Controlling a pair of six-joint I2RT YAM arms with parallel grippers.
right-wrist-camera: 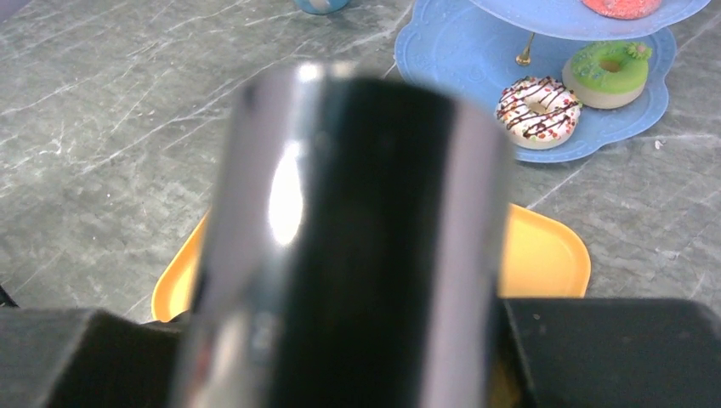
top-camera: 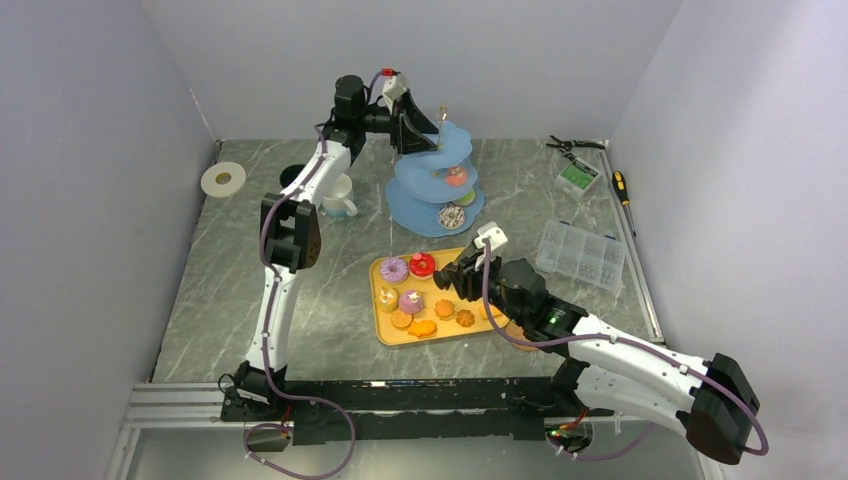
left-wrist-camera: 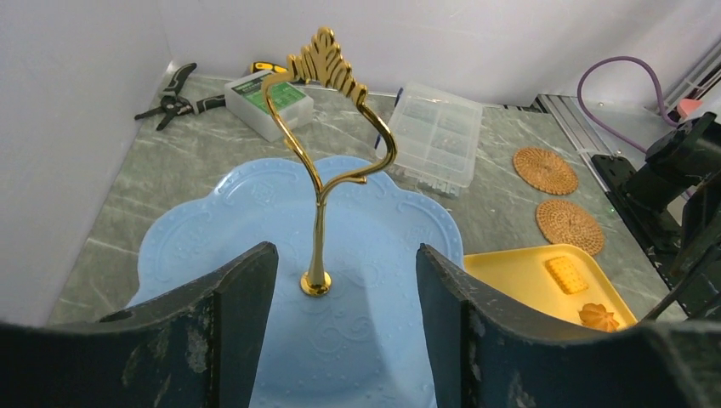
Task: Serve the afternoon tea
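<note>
Left fingers (left-wrist-camera: 229,331) flank the gold handle (left-wrist-camera: 319,238) of the blue stand (left-wrist-camera: 391,246), apart.

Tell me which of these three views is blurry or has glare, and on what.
Right wrist view: a shiny black cylinder sits close to the lens, badly blurred, with a white glare streak; the white doughnut behind is sharp. Left wrist view: the gold handle is crisp with glints, the left fingers slightly soft. Top external view: even light, sharp, faint shadows.
</note>
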